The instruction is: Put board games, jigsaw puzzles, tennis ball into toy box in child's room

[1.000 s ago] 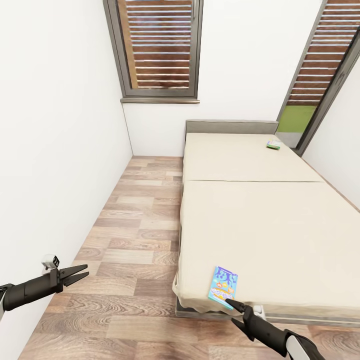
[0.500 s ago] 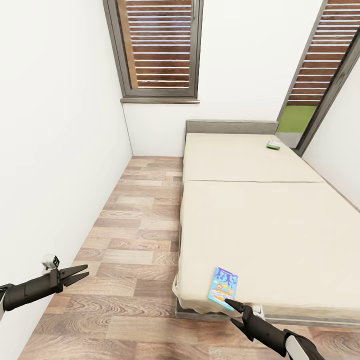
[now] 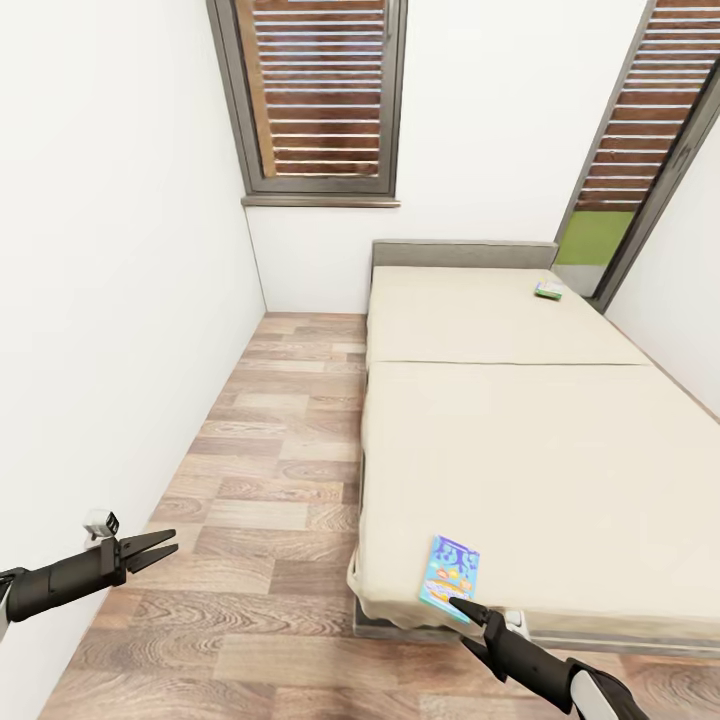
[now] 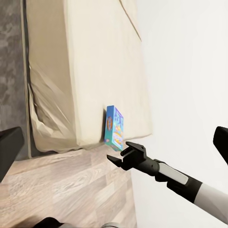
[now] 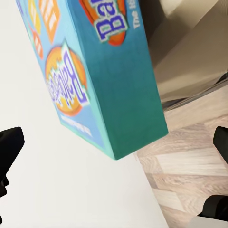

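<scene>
Blue board game point(image 3: 449, 578) lies by the spread right end effector point(image 3: 466, 612); left point(image 3: 160, 549) spread.

White walls point(image 3: 120, 250), wood plank floor point(image 3: 270, 470), slatted window point(image 3: 318, 95), second louvred window point(image 3: 640, 130)

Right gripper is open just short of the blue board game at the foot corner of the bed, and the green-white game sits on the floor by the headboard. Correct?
Not quite. The green-white game lies on the bed, on the mattress near the headboard, not on the floor; the head view shows it. The rest holds: the right gripper is open just short of the blue board game at the foot corner.
</scene>
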Robot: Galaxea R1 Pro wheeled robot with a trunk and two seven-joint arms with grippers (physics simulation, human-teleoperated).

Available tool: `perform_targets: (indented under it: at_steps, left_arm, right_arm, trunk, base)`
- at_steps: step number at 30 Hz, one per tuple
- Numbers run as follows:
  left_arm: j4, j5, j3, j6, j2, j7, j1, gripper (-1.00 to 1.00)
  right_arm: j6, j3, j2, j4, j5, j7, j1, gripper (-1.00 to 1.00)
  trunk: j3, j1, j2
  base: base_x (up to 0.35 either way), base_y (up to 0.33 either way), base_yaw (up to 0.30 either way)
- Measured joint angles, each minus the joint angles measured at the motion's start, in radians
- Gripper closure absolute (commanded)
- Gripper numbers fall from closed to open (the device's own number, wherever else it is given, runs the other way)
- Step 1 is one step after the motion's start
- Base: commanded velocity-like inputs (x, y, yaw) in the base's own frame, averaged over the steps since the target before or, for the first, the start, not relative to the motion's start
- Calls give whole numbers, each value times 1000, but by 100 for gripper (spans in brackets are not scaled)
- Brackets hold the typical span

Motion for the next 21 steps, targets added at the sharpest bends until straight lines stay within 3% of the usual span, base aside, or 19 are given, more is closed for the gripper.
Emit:
perform_targets:
  at_steps: [21]
  left_arm:
    - [0,0,0,-2,-1,0,0,-100]
  right_arm:
    - [0,1,0,0,0,0,0,-100]
  trunk:
    - [0,0,0]
  base:
    - [10,16,0]
